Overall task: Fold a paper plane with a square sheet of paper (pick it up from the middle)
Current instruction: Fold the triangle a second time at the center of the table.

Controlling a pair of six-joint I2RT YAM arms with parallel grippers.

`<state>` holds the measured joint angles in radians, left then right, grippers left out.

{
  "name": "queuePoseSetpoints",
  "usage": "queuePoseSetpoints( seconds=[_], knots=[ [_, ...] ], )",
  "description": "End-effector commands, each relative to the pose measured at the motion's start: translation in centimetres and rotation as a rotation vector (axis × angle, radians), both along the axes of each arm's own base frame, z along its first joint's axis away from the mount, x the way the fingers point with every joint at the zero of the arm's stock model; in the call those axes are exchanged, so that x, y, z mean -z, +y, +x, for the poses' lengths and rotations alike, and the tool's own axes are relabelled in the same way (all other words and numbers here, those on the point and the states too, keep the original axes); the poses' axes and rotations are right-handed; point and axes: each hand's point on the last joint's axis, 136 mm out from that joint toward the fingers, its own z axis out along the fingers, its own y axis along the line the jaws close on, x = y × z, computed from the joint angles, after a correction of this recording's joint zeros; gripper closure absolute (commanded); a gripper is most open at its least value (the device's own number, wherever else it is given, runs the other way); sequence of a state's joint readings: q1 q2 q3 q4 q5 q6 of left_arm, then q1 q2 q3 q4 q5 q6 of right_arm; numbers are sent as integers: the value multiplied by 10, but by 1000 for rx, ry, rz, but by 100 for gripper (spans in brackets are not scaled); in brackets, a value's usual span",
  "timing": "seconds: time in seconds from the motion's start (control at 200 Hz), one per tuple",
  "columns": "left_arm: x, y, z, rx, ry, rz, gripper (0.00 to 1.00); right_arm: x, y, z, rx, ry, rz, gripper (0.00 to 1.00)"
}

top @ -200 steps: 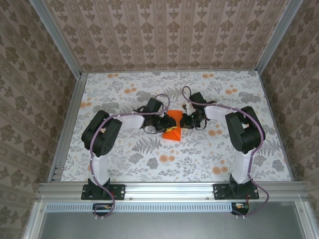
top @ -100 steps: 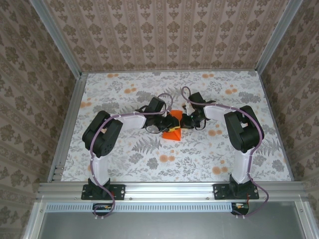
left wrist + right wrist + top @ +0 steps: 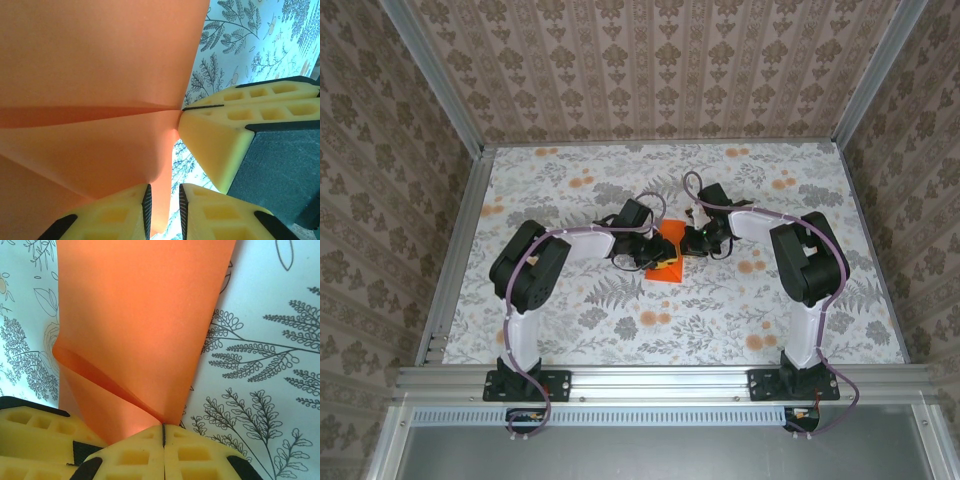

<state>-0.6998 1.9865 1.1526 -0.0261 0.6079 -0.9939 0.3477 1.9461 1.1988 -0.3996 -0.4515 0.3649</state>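
Both arms point(image 3: 535, 268) reached inward, elbows bent, wrists nearly meeting low over the bench point(image 3: 570, 320). The right tool point(image 3: 163, 436) was clamped tight on a creased corner of the square sheet of paper point(image 3: 145, 315), which fanned out ahead of its fingertips point(image 3: 130, 456). The left tool point(image 3: 162, 210), just beside it, stood narrowly parted with nothing in its gap.

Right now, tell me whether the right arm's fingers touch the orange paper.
Touching. In the right wrist view the paper tapers into the seam between the shut right fingers and is pinched there.
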Motion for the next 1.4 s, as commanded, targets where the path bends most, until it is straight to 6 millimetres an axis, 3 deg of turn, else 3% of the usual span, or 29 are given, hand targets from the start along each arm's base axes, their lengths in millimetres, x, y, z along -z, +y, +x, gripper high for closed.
queuePoseSetpoints(
  seconds=[0.0, 1.125, 1.395],
  knots=[
    [7, 2, -1, 7, 6, 29, 76, 0, 5, 1, -28, -1, 4, 94],
    [18, 7, -3, 5, 30, 60, 77, 11, 2, 2, -14, 22, -24, 91],
    [20, 7, -4, 6, 31, 63, 77, 10, -2, 2, -6, 19, -47, 95]
  ],
)
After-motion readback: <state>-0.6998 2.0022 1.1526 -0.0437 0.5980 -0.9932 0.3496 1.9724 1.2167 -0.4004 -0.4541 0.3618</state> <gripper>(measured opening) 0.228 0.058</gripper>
